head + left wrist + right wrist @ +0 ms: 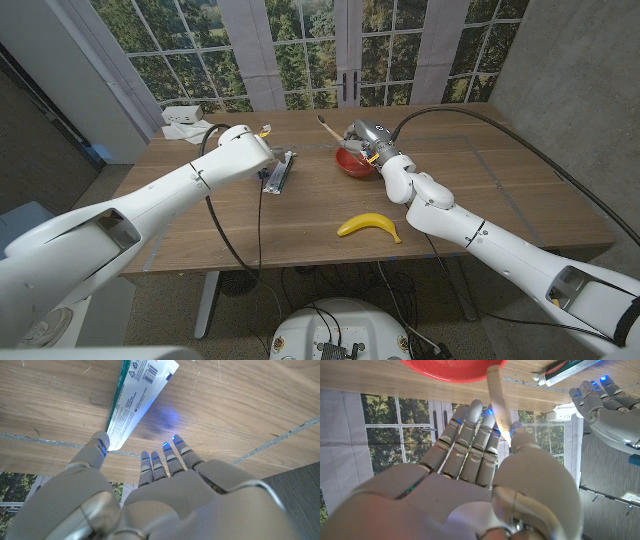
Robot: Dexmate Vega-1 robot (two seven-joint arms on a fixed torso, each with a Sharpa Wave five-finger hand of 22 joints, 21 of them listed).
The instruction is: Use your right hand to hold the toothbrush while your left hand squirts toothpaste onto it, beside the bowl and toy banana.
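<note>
Your right hand [485, 460] already pinches the toothbrush [497, 397] over the red bowl [352, 162]. Left hand [150, 485] hangs open, thumb near the toothpaste tube [137, 397] lying on the table — still gotta grab and squirt.

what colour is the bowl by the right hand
Red. The bowl shows best in the head view, just beside the right hand.
</note>
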